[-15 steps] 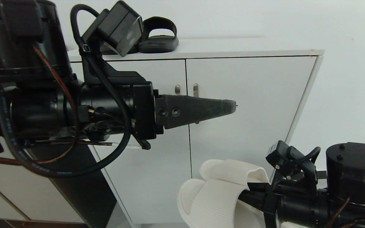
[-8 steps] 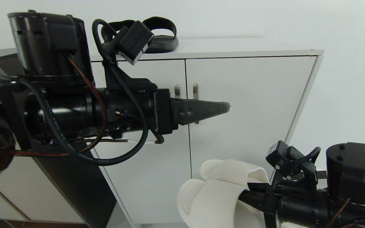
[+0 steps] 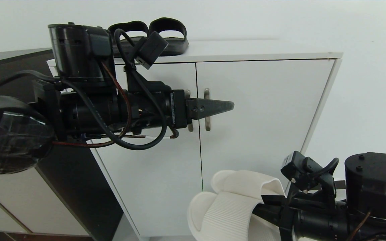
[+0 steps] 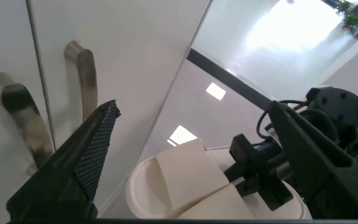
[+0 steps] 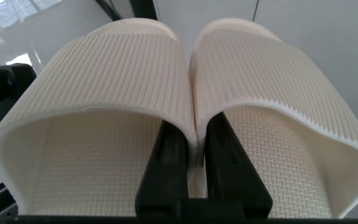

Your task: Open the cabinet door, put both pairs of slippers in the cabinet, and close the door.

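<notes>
- The left gripper (image 3: 228,106) is held released, with its 2 fingers (image 4: 79,162) spread wide. It is level with the 2 metal handles (image 3: 207,124) where the doors meet. Whether either handle is touched cannot be told.
- The cabinet (image 3: 263,110) is white, and both doors are seen shut.
- The white slippers (image 3: 226,204) are clenched by the right gripper (image 5: 196,146). Their 2 adjoining strap walls are pinched together, and the pair is held low in front of the right door.
- The black slippers (image 3: 166,35) are set side by side on the cabinet top, towards its left end.
- The left door, part of both handles and part of the black slippers are covered by the left arm (image 3: 89,107).
- A dark panel (image 3: 75,187) is seen just beside the cabinet on its left.
- A glossy floor (image 4: 229,81) lies below, and a plain wall (image 3: 364,83) stands behind.
</notes>
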Robot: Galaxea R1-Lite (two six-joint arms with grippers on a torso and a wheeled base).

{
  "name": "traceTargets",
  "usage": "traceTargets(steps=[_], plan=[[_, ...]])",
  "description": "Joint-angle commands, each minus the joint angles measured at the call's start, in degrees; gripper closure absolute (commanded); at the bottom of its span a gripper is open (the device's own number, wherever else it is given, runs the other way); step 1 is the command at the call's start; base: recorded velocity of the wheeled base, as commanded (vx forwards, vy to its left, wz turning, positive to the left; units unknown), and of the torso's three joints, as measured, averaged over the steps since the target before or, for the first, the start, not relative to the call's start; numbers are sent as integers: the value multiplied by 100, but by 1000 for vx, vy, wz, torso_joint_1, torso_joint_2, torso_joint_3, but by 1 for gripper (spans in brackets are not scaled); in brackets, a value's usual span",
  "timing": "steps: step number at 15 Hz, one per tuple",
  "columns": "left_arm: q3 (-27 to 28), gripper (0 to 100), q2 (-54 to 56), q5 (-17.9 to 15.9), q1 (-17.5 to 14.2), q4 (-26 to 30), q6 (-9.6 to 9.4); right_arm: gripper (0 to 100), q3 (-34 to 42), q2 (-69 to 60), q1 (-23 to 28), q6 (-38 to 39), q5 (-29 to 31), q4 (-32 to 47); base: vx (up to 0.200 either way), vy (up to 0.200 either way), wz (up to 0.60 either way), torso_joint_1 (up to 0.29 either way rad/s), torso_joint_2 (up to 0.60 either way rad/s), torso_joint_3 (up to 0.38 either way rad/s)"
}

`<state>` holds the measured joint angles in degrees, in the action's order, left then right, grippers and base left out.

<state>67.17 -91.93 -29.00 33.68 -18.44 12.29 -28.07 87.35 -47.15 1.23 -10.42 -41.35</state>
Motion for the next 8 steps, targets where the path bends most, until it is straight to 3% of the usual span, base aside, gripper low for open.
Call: traceTargets(steps=[1, 8], plan=[[42, 0, -115, 0, -37, -1, -25, 100, 4, -25, -31, 0, -4, -5, 0, 0, 0, 0, 0, 0], [218, 0, -370, 17, -187, -10, -60, 100, 13, -77, -57, 0, -30, -5, 0, 0, 0, 0, 0, 0]])
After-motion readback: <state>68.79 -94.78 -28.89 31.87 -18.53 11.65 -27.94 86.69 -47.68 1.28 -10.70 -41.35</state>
